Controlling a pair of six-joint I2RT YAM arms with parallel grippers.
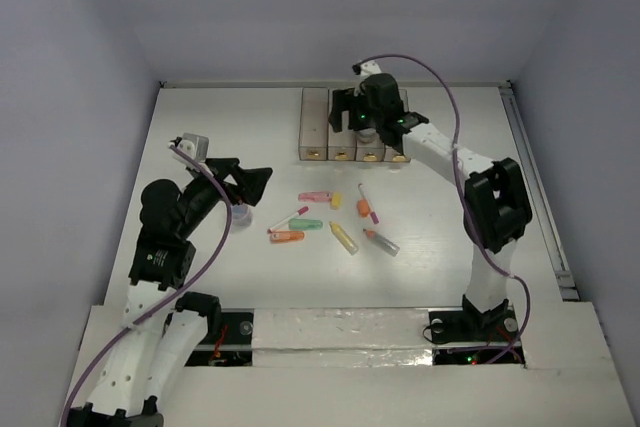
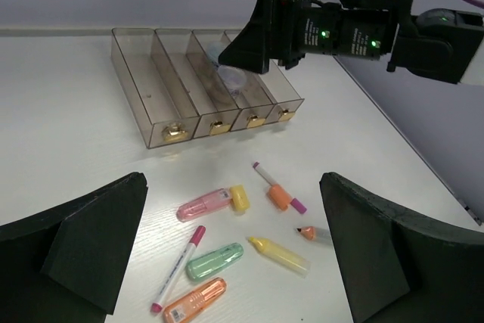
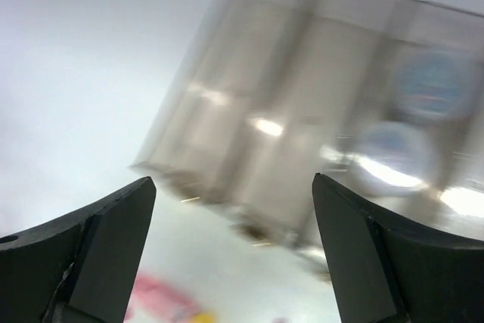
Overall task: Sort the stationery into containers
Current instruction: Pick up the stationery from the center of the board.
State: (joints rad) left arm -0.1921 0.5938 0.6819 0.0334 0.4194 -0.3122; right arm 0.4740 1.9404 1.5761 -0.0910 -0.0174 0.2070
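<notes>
Stationery: scattered at the centre of the top view, just in front of the bins. You have a pink marker (image 2: pixel 204 204), green marker (image 2: pixel 215 260), orange marker (image 2: pixel 195 302), yellow marker (image 2: pixel 280 253) and a thin pink pen (image 2: pixel 178 268).
Containers: four joined bins (image 2: pixel 128 81) sit at upper centre of the top view. Two bluish rolls (image 3: pixel 431 85) already lie in one of the right-hand bins.
Handling: judge the markers light, stiff and smooth, so round barrels may roll or slip. Take each across the middle of its barrel, not at the cap.
Left hand (image 1: pixel 250 179): fingers apart and empty, hovering just left of the pile.
Right hand (image 3: pixel 233 183): fingers apart with nothing between them, above the bins; its own view is blurred.
Worktop (image 1: pixel 220 127): white, flat and plain, so expect little to stop a nudged marker.
Room: pale walls (image 1: pixel 80 97) close three sides, and the markers lie close together.
</notes>
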